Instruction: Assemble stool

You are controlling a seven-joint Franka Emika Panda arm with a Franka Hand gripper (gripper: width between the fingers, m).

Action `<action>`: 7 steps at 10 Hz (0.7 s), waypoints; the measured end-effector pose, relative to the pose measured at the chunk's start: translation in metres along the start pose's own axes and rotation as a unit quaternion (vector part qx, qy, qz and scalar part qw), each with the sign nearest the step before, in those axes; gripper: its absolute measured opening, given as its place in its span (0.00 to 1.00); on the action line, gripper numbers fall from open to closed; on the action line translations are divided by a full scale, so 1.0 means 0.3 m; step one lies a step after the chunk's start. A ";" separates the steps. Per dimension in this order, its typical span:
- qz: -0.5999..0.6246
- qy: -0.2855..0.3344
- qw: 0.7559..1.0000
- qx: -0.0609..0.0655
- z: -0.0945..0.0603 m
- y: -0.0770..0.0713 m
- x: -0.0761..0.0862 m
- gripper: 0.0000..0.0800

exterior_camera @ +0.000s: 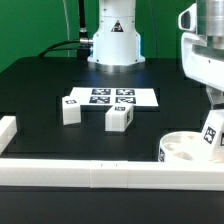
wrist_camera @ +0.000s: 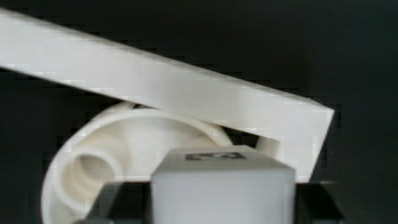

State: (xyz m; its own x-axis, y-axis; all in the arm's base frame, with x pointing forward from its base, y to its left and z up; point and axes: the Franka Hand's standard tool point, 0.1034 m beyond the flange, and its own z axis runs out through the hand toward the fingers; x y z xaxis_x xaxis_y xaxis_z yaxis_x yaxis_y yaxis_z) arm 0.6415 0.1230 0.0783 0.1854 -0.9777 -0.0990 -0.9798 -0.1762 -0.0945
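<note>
The round white stool seat (exterior_camera: 180, 148) lies at the table's front, on the exterior view's right, against the front bar. My gripper (exterior_camera: 211, 112) hangs just above it, shut on a white blocky leg (exterior_camera: 212, 136) with a tag, held upright over the seat's far right part. In the wrist view the leg (wrist_camera: 221, 180) fills the space between my dark fingers (wrist_camera: 121, 200), with the seat (wrist_camera: 121, 150) beyond it. Two more tagged legs (exterior_camera: 70, 108) (exterior_camera: 120, 116) lie on the black table near the middle. Whether the held leg touches the seat is hidden.
The marker board (exterior_camera: 110, 96) lies flat behind the two loose legs. A long white bar (exterior_camera: 90, 172) edges the table's front and also shows in the wrist view (wrist_camera: 160, 80); another bar end (exterior_camera: 8, 130) stands on the left. The robot base (exterior_camera: 112, 40) is behind.
</note>
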 end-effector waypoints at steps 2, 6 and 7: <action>0.037 -0.006 0.999 0.002 0.001 -0.001 -0.006 0.43; 0.009 -0.011 1.000 -0.014 -0.014 0.000 -0.007 0.79; 0.001 -0.011 1.000 -0.011 -0.028 -0.008 -0.005 0.79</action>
State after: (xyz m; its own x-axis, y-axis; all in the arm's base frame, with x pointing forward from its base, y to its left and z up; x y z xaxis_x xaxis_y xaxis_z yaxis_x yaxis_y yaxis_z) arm 0.6430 0.1240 0.0872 0.1851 -0.9752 -0.1215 -0.9815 -0.1772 -0.0730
